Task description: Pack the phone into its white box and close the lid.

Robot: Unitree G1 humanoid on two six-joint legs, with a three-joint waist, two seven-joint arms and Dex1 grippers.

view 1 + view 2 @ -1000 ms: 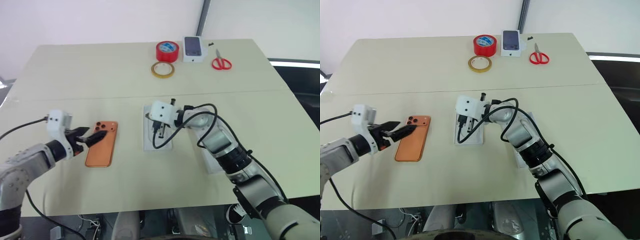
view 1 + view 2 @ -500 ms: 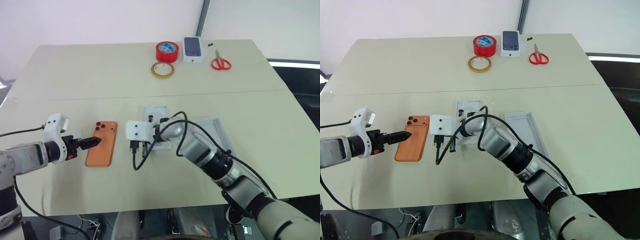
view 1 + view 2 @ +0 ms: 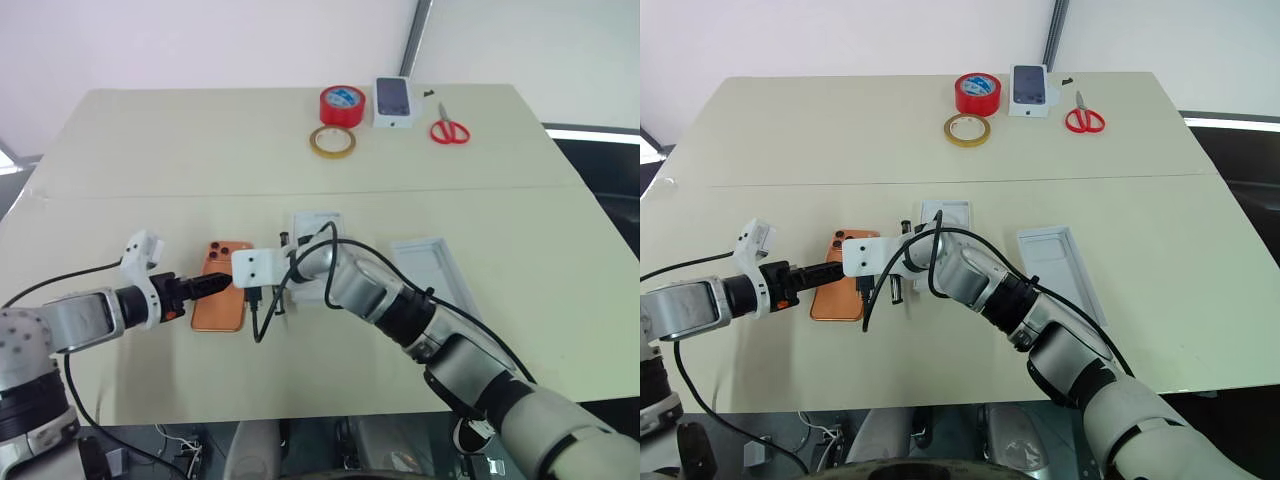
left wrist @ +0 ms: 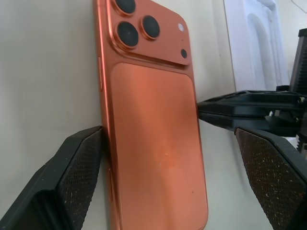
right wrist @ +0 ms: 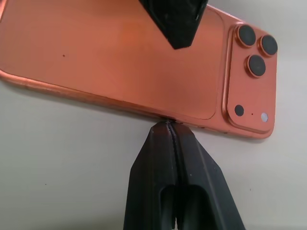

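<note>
Currently the phone [image 3: 221, 298] lies flat on the table [image 3: 150, 160], back face up, with its three-lens camera cluster at the far end. The left gripper [image 4: 172, 158] approaches from the phone's near-left side with its jaws spread wide; one finger [image 4: 79, 163] rests against one long edge of the phone, and the other stands clear of the opposite edge, so nothing is gripped. The right gripper [image 5: 171, 125] reaches across from the other side with its jaws pressed fully together, their joined tips touching the phone's long edge; it holds nothing. One half of the open white box [image 3: 432, 275] sits on the table, well to the right of the phone. The other half lies between the phone and that half, partly behind the right arm. At the far edge of the table are a red tape roll [image 3: 342, 104], a tan tape ring [image 3: 332, 142], a small white box with a phone picture [image 3: 395, 101] and red-handled scissors [image 3: 449, 127].
</note>
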